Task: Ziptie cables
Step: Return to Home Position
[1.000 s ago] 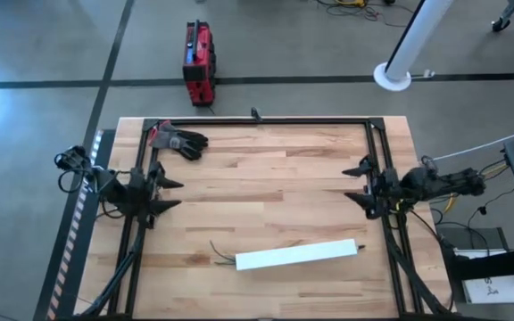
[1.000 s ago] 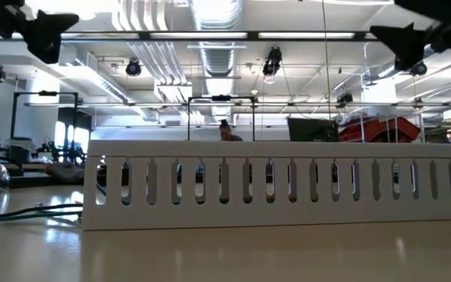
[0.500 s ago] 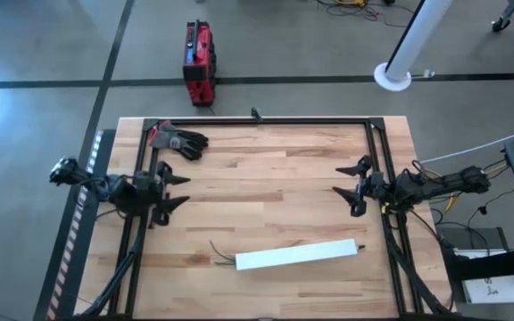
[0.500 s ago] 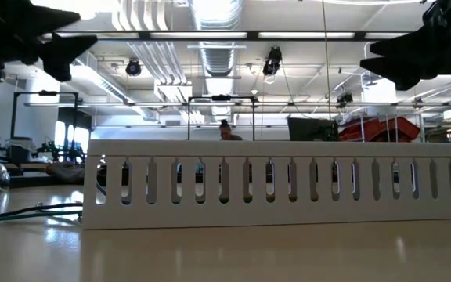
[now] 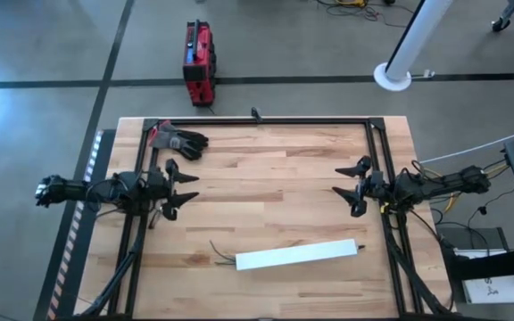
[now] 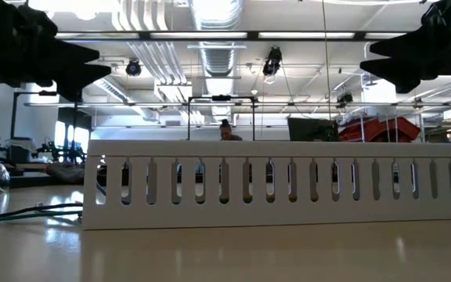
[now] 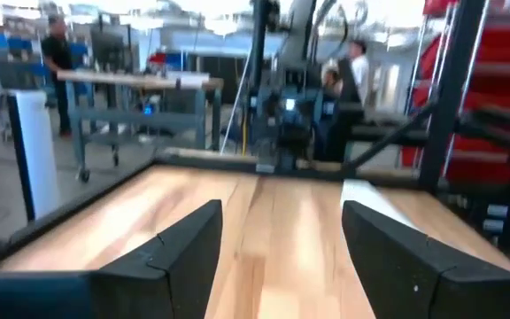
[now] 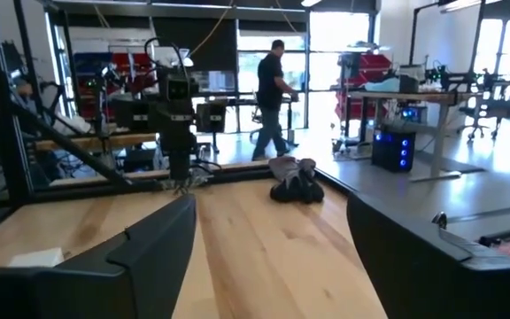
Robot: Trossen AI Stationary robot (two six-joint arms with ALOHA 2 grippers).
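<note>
From overhead, I see the thin dark and greenish cables [image 5: 224,259] poking out of the left end of the long white slotted plastic duct [image 5: 295,255] on the wooden table [image 5: 266,169]. The rest of them is hidden inside. I judge them light and floppy, best pinched close to the duct. The left gripper [image 5: 186,187] and right gripper [image 5: 343,187] hang at opposite sides, well apart from it.

At table height, the wire ends lie on the wood beside the duct.

My left wrist camera shows fingers [image 7: 175,257] spread wide, holding nothing. The right wrist's fingers [image 8: 149,257] are the same.
</note>
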